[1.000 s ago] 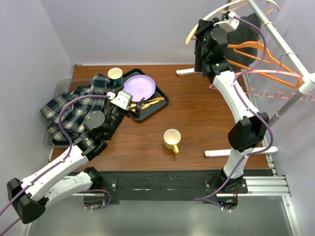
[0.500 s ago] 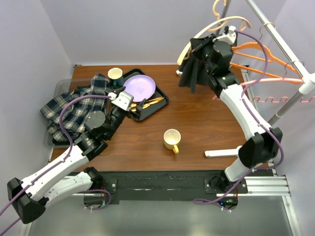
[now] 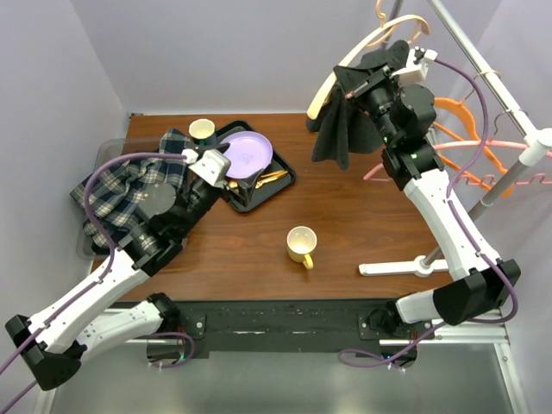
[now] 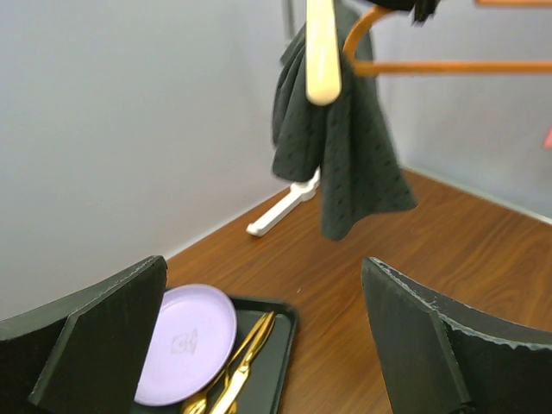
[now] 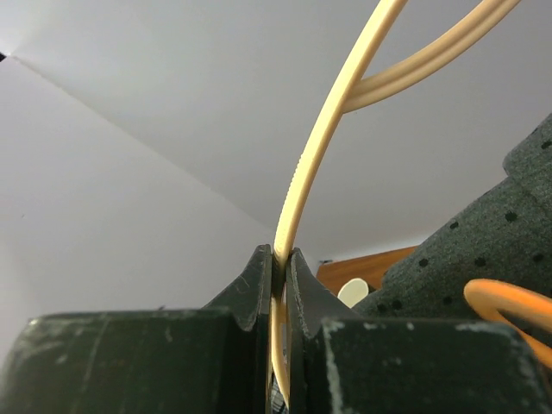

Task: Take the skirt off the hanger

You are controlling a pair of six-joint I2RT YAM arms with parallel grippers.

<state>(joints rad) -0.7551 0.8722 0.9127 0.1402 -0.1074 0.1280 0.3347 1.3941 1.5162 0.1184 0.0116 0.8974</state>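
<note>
The skirt hangs off the worktop, draped on the cream hanger up by the rail at the far right. Its long axis runs up and down: the top is bunched over the hanger and the hem points down at the wood, well above it in the left wrist view. The cloth is dark with small dots and falls in loose folds.

The hanger is tilted, 1 end dipping down and left past the skirt, the other rising toward the rail. 1 orange hanger sits on the rail just beside it.

The right arm reaches up and back from its base, elbow out to the right, forearm climbing to the wrist beside the skirt's top. The right hand is clenched on the hanger's thin cream bar, fingers pressed to both sides of it.

The left arm is raised, stretched from the near left corner toward the tray. The left hand is released, fingers spread wide with nothing between them, poised over the tray's near edge and facing the skirt. The tray holds a purple plate and gold cutlery. A mug stands mid-worktop, and plaid cloth lies at the left.
</note>
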